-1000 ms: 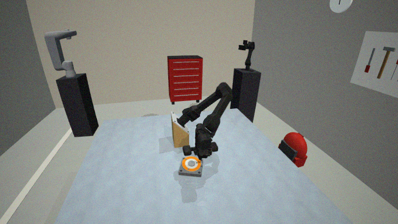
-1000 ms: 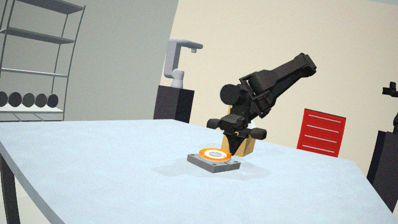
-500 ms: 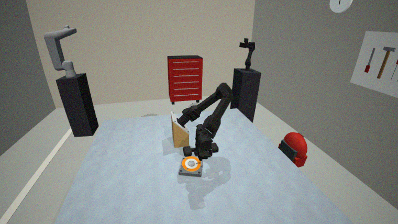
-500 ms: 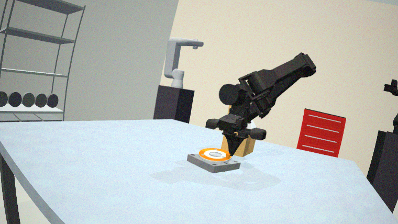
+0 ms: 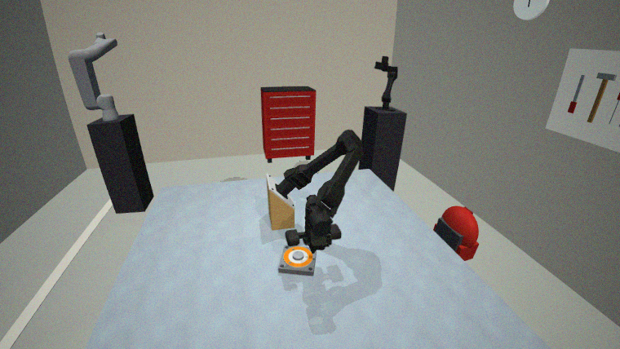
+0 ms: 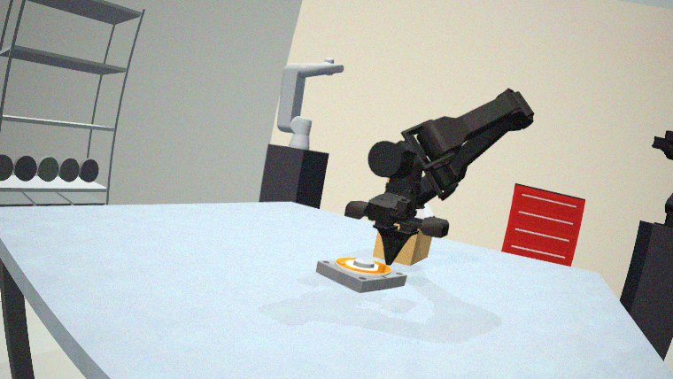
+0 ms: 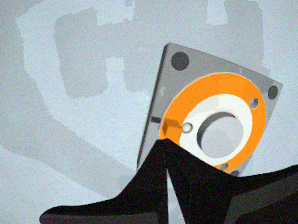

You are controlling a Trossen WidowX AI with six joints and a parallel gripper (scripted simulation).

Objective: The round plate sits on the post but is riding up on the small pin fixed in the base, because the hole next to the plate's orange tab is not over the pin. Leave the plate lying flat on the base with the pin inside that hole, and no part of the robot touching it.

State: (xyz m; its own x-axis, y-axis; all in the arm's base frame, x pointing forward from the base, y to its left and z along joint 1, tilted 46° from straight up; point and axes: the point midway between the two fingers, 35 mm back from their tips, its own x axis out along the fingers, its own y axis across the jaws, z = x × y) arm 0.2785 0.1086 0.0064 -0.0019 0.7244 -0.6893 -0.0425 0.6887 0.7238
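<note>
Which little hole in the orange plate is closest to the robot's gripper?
The hole beside the orange tab, at the plate's left edge in the wrist view. It sits just above the shut gripper; the other holes lie farther round the ring.

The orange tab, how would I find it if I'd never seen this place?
Find the grey square base on the pale blue table, under the shut gripper. The orange tab sticks out from the round plate by the fingertips, beside a small hole.

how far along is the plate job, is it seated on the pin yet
Yes, it seems. The plate is on the post. The shut gripper tip sits at the orange tab. Left: only withdrawing the arm.
</note>
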